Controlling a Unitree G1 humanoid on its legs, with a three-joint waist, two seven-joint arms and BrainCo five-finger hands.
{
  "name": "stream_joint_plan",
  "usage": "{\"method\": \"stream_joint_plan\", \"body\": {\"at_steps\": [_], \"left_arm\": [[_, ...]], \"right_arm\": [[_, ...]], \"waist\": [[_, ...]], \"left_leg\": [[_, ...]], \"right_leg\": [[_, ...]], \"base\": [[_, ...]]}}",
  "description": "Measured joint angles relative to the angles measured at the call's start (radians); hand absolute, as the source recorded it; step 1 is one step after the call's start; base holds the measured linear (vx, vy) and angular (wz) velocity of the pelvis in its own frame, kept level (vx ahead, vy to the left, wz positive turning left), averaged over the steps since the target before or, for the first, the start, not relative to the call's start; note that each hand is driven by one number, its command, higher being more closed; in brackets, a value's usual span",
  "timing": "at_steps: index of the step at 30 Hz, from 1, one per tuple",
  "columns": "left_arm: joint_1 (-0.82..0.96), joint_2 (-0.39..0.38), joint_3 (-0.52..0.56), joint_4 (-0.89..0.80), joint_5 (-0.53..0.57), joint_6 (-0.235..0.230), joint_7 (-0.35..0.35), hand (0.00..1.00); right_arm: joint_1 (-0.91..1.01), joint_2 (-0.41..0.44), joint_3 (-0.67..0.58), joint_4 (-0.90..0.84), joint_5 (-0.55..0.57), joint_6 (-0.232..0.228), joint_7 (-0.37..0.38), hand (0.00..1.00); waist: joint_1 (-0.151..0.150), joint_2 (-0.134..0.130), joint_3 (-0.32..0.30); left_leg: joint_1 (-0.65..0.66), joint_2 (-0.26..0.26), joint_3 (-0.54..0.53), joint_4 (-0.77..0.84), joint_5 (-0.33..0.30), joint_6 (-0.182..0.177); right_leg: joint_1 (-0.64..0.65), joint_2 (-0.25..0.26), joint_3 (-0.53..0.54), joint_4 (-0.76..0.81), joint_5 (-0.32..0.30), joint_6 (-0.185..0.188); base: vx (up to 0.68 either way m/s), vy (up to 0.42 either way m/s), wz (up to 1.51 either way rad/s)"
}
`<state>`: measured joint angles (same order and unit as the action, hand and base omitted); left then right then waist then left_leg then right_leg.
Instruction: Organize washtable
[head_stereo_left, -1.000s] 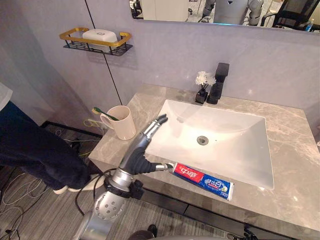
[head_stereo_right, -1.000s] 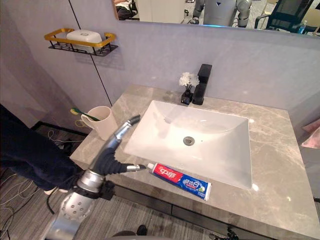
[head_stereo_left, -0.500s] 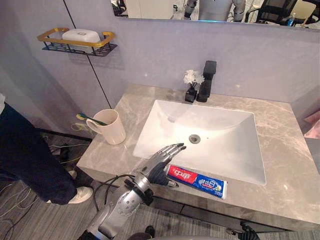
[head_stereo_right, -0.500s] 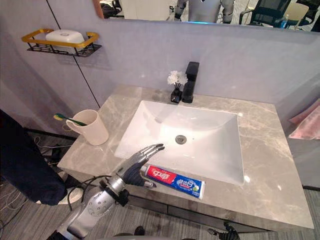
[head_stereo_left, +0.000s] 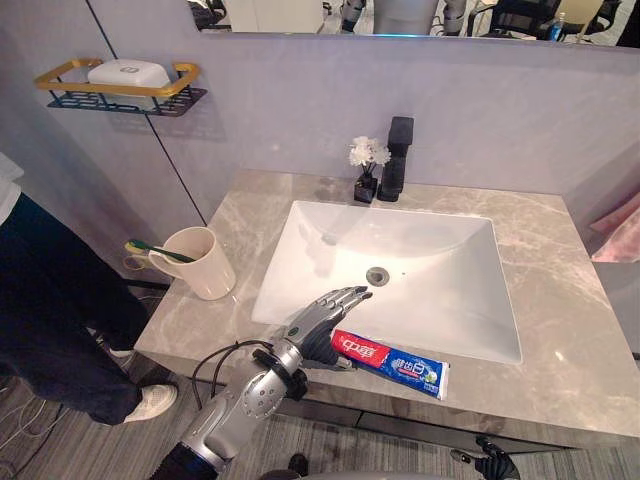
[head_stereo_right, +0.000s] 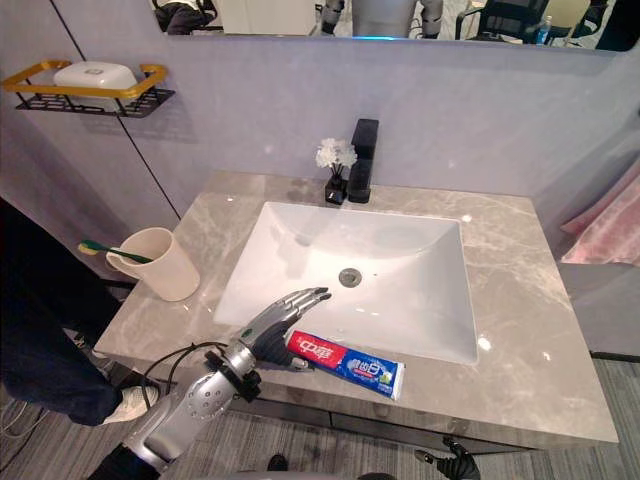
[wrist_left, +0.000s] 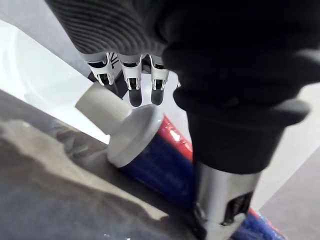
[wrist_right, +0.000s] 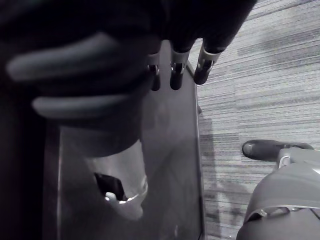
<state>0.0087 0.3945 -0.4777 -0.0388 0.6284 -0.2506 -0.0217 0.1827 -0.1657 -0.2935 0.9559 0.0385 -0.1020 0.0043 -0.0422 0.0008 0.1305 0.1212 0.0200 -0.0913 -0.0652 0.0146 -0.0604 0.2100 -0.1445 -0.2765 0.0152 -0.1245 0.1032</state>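
left eye view: the left robot hand (head_stereo_left: 318, 322) is hanging over the cap end of the toothpaste tube (head_stereo_left: 398, 363), fingers stretching out loose toward the sink (head_stereo_left: 300, 230), not curling round anything. The tube is lying flat on the tabletop (head_stereo_left: 560, 330) along the sink's near rim, cap end to the left.
right eye view: same deal. The mug (head_stereo_right: 162, 268) is sitting by the tabletop's left edge with a toothbrush (head_stereo_right: 115, 252) poking out; the faucet (head_stereo_right: 362, 158) and a little flower vase (head_stereo_right: 334, 160) are standing at the far rim.
left wrist view: the fingers (wrist_left: 135, 95) are hovering straight just past the tube's white cap (wrist_left: 125, 130); can't tell if they're touching it.
right wrist view: the right robot hand (wrist_right: 176, 75) is hanging low beside a dark panel (wrist_right: 170, 190), fingers relaxed and gripping nothing, grey floor (wrist_right: 260, 75) showing past it.
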Motion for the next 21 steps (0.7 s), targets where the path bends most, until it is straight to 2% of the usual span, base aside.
{"method": "stream_joint_plan", "body": {"at_steps": [4, 12, 16, 21], "left_arm": [[0.0, 0.025, -0.009, 0.029, 0.004, -0.003, -0.006, 1.0], [-0.033, 0.019, 0.005, 0.03, -0.001, 0.003, 0.002, 1.0], [-0.038, 0.019, 0.017, 0.04, -0.001, 0.013, 0.002, 1.0], [-0.035, 0.019, 0.018, 0.038, -0.007, 0.013, 0.001, 1.0]], "right_arm": [[0.0, -0.001, 0.0, 0.0, 0.0, 0.0, 0.0, 0.0], [-0.001, -0.014, 0.0, 0.001, 0.001, 0.0, 0.0, 0.0], [-0.02, -0.018, -0.002, 0.001, 0.01, 0.0, 0.0, 0.0], [-0.02, -0.02, -0.005, 0.002, 0.013, 0.003, -0.001, 0.0]], "waist": [[0.0, 0.001, 0.0], [-0.007, 0.012, 0.004], [-0.033, 0.018, 0.007], [-0.029, 0.02, 0.009]], "left_leg": [[0.001, 0.0, 0.003, -0.002, 0.0, 0.0], [0.017, 0.002, 0.013, -0.006, -0.001, 0.0], [0.019, 0.004, 0.017, -0.007, -0.001, 0.0], [0.024, 0.005, 0.027, -0.007, -0.005, 0.0]], "right_leg": [[-0.001, 0.0, 0.002, -0.002, 0.0, 0.0], [0.008, 0.0, 0.006, -0.001, 0.0, 0.0], [0.007, 0.002, 0.011, -0.002, 0.0, 0.0], [0.007, 0.002, 0.028, -0.004, 0.0, 0.0]], "base": [[0.0, 0.0, 0.0], [-0.02, -0.007, -0.04], [-0.02, -0.009, -0.03], [0.0, -0.009, -0.07]]}}
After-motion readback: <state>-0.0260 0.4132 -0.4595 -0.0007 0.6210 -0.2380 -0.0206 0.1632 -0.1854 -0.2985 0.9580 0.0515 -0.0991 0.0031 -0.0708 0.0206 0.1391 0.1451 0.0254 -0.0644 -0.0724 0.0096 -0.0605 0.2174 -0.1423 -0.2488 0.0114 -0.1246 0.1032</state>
